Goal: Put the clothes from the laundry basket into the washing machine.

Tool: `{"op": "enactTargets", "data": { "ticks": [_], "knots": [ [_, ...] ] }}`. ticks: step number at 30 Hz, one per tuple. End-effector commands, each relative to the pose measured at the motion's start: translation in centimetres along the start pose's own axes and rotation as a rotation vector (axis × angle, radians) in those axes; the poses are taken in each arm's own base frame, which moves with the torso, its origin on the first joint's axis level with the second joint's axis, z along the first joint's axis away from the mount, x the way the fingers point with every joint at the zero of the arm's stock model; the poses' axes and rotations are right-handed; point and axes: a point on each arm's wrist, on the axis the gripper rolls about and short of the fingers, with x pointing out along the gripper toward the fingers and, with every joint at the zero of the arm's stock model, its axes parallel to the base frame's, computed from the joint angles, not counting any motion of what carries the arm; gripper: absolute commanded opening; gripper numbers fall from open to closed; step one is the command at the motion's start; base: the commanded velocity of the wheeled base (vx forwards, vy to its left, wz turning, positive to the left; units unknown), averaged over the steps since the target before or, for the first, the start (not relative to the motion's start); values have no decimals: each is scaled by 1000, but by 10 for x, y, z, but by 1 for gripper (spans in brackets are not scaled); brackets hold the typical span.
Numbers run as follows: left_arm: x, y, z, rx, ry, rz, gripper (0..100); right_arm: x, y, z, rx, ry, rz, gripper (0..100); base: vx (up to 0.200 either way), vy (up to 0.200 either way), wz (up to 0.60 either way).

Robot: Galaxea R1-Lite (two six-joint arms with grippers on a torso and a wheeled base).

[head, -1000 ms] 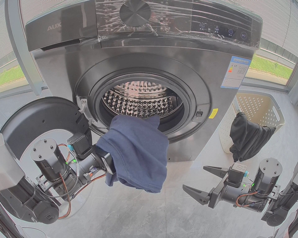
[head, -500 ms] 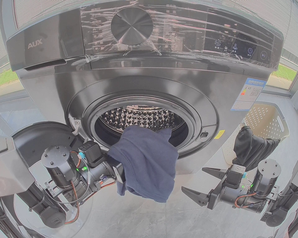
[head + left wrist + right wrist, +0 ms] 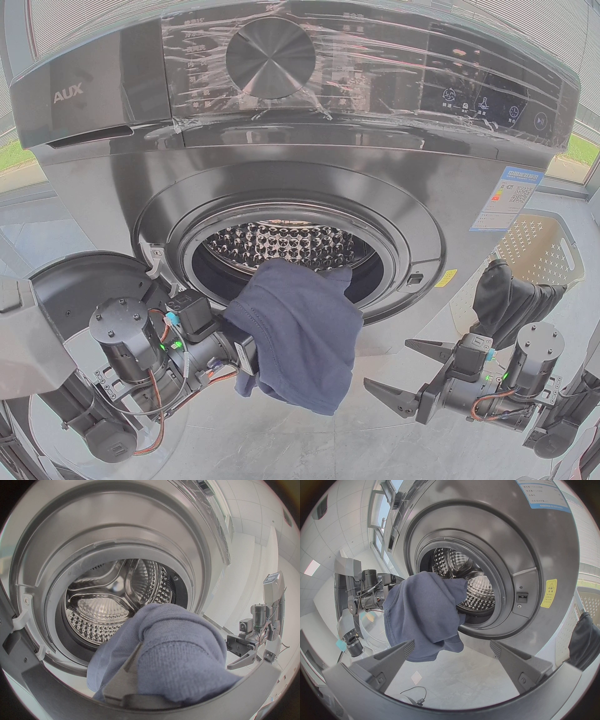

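Item: navy garment (image 3: 300, 337), clamped in our left hand (image 3: 126, 677) and draped over it, just short of the washing machine (image 3: 300, 169) drum mouth (image 3: 281, 244); we judge it is poised for loading.
Right hand (image 3: 389, 362): open, empty.
Beyond it: black garment (image 3: 509, 303) hanging over the laundry basket (image 3: 550, 244).
Blue label (image 3: 515, 197), yellow sticker (image 3: 446, 278): print left unread.

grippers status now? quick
left gripper: shut on the blue garment, at the drum opening.
right gripper: open, empty.
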Motion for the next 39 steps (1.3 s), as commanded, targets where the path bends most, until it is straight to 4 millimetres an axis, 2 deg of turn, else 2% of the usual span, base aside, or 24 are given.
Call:
{"op": "enactTargets", "data": {
  "ticks": [1, 7, 9, 12, 21, 28, 33, 39],
  "knots": [
    [1, 1, -1, 0, 2, 6, 0, 0, 0, 0, 0, 2, 0, 100, 0, 0, 0],
    [8, 4, -3, 8, -1, 12, 0, -1, 9, -1, -2, 5, 33, 100, 0, 0, 0],
    [20, 3, 4, 9, -49, 6, 0, -1, 13, -2, -4, 7, 51, 100, 0, 0, 0],
    [38, 7, 0, 43, -61, 15, 0, -2, 13, -3, -4, 15, 52, 100, 0, 0, 0],
    [60, 24, -6, 45, -78, 51, 0, -1, 13, -2, -4, 12, 54, 100, 0, 0, 0],
    [87, 47, -18, 45, -97, 98, 0, -1, 13, -3, -4, 13, 54, 100, 0, 0, 0],
    [106, 50, -22, 48, -131, 101, 0, 0, 13, -4, -2, 20, 55, 100, 0, 0, 0],
    [127, 56, -43, 47, -121, 105, 0, 0, 15, -4, -4, 21, 62, 100, 0, 0, 0]
  ]
}}
